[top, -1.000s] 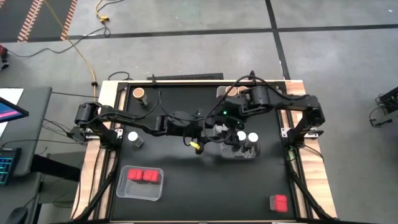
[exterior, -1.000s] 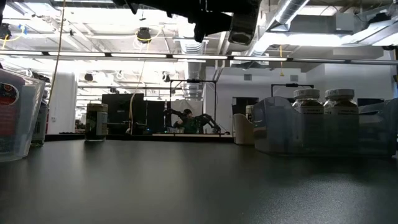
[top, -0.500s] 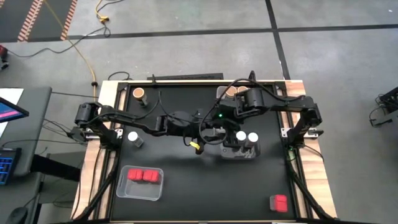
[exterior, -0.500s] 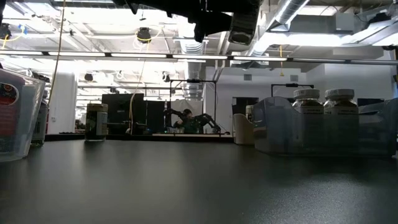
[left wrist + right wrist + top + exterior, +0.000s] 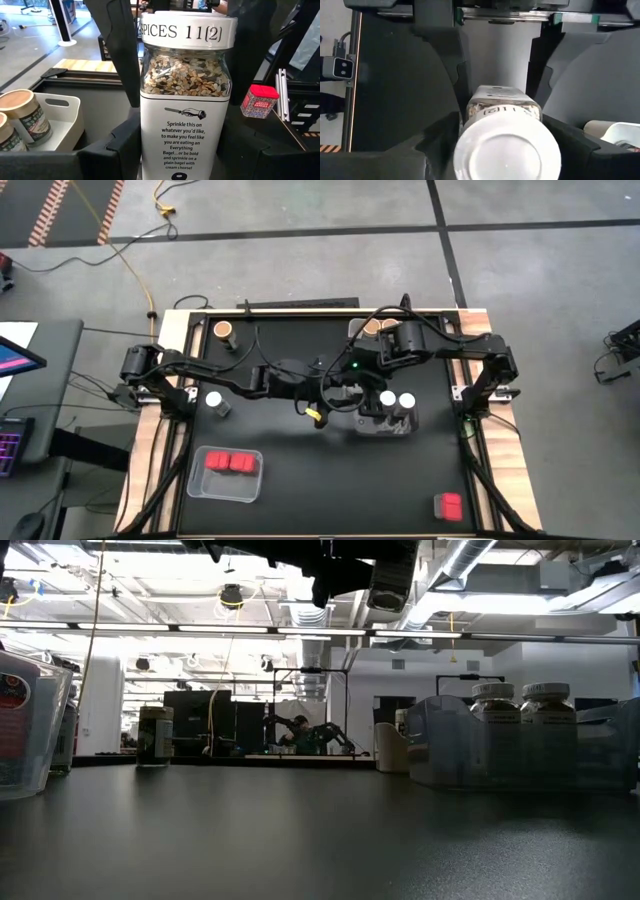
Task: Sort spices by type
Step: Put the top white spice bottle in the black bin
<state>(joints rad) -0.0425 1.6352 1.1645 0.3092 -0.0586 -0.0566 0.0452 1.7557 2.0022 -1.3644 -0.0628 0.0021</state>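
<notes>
Left gripper [image 5: 182, 145] clamps a white-lidded jar [image 5: 184, 95]; right wrist view shows right gripper [image 5: 502, 145] closing on its lid [image 5: 506, 152]

The black rectangular desk [image 5: 300, 480] carries a clear tray [image 5: 225, 473], a red box [image 5: 449, 506], a white-lidded jar [image 5: 214, 400] and a cork-topped jar [image 5: 222, 330].

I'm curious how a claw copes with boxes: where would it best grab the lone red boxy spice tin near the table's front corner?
Probably from straight above, fingers closing on two opposite flat sides of the red boxy spice tin: it stands upright, alone, with bare table around. Left gripper holds a white-lidded jar; right gripper is over it.
</notes>
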